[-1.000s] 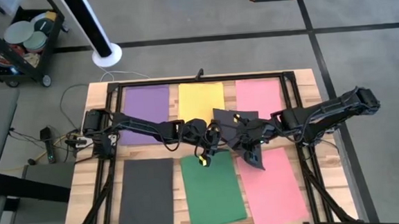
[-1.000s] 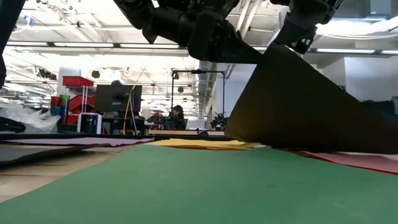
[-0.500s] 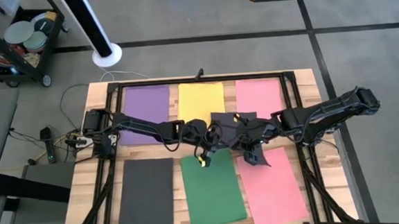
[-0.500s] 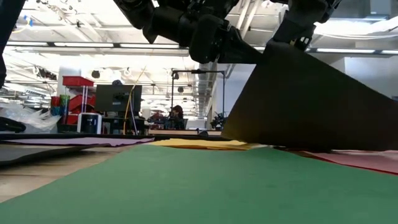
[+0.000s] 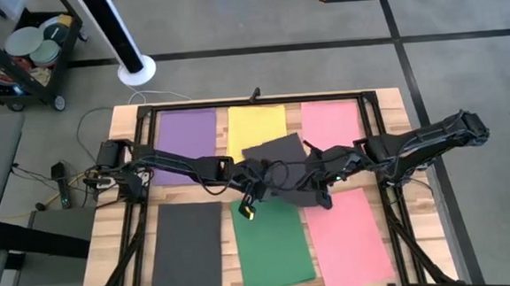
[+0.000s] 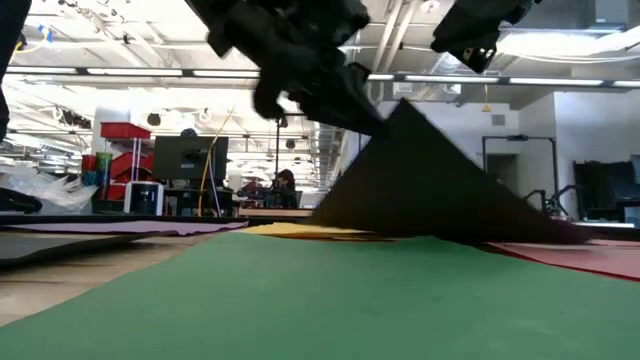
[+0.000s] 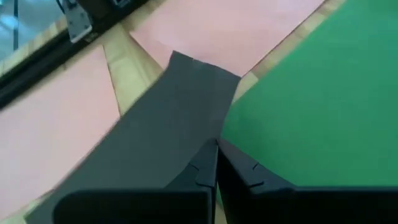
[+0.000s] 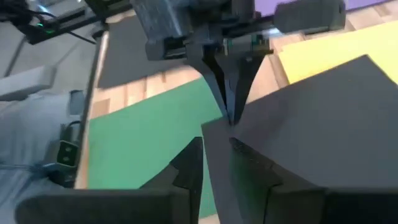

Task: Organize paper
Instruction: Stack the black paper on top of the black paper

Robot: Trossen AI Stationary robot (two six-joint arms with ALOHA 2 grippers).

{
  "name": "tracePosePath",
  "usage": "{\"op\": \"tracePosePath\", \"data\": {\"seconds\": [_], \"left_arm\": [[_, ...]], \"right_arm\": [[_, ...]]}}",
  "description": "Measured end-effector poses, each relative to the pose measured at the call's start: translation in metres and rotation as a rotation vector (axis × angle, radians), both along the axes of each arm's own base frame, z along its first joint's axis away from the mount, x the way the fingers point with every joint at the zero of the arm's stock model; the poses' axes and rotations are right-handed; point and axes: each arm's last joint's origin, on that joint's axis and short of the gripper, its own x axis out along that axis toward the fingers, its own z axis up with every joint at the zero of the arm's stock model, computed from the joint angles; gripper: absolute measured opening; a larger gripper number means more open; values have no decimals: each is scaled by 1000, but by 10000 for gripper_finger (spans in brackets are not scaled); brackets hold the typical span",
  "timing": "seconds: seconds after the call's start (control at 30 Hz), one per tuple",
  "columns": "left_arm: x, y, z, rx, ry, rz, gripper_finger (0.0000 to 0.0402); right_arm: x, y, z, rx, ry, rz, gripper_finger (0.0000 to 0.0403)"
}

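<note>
A single black sheet [image 5: 278, 159] stands tented over the table's middle, above the yellow sheet [image 5: 256, 123] and the near pink sheet [image 5: 350, 239]. My left gripper [image 5: 273, 191] reaches in from the table's left and is shut on it. My right gripper [image 5: 300, 185] faces it from the right, open; in the low view it [image 6: 475, 45] hangs above the black sheet [image 6: 420, 190], clear of it. Purple [image 5: 184, 145] and far pink [image 5: 332, 120] sheets lie flat along the far row. Another black sheet [image 5: 189, 246] and a green sheet [image 5: 273, 244] lie along the near row. My left gripper pinches the black sheet between its two fingers at a raised corner [image 8: 231, 124]; its fingers [image 7: 205, 165] come slanting down from the table's left. That corner [image 6: 400, 102] is lifted. The sheet slopes down from it, and its lower edge [image 6: 480, 238] rests on the sheets below.
A black metal frame [image 5: 374, 127] runs round the wooden tabletop. A cart with plates [image 5: 28, 50] and a white pole base [image 5: 135, 70] stand on the floor beyond the far left corner. In the low view a person [image 6: 287, 182] sits far behind the table.
My right gripper has let go of the black sheet's top and now hangs above it, apart. The sheet has shifted toward the table's left with my left gripper, its peak has dropped lower, and it leans flatter over the yellow sheet.
</note>
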Motion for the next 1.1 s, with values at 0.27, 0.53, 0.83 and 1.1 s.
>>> {"op": "tracePosePath", "data": {"seconds": [0.27, 0.53, 0.83, 1.1], "left_arm": [[-39, -26, 48, 7, 17, -78, 0], [-98, -52, 90, -3, 98, -76, 0], [-133, -81, 77, 13, 359, -42, 0], [-149, -100, 37, 5, 493, -9, 0]], "right_arm": [[-11, -1, 14, 26, -66, 25, 76], [-16, -2, 19, 29, -84, 23, 77], [-15, -2, 19, 29, -86, 23, 77], [-15, -2, 18, 29, -85, 23, 77]]}}
